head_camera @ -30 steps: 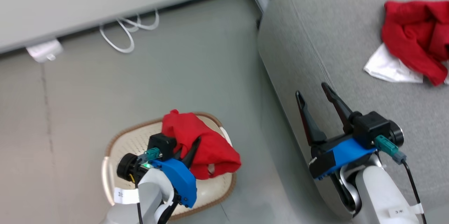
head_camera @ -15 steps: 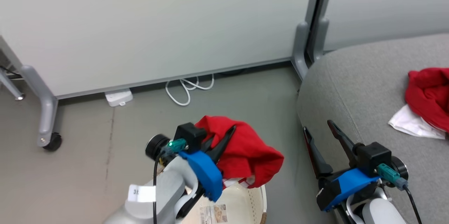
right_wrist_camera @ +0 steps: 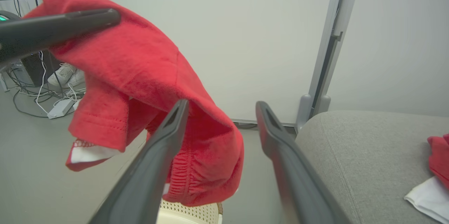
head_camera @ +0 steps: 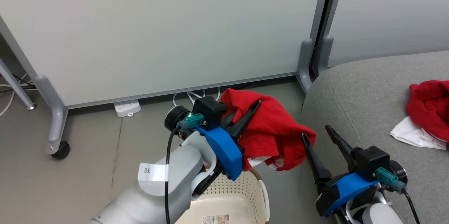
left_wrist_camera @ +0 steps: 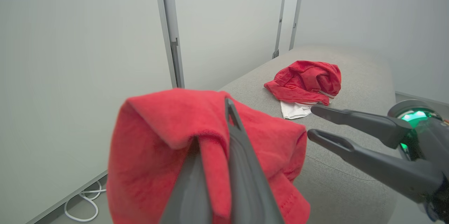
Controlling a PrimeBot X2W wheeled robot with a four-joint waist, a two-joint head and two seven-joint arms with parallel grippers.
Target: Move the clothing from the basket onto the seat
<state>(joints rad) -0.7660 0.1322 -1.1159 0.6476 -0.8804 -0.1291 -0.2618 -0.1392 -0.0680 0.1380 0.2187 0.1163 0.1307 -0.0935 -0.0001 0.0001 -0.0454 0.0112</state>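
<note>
Left arm bent, held high; my left claw clamped on red garment, which hangs above basket, beside seat left edge. My right claw wide, empty, fingers level. On seat: other garment.

This looks like an office or lab test space rather than a home. Pale partition panels stand on grey metal feet, one with a castor, over a bare grey floor. A white power strip and a loose white cable lie at the panels' foot, with a grey sofa just beside them.
</note>
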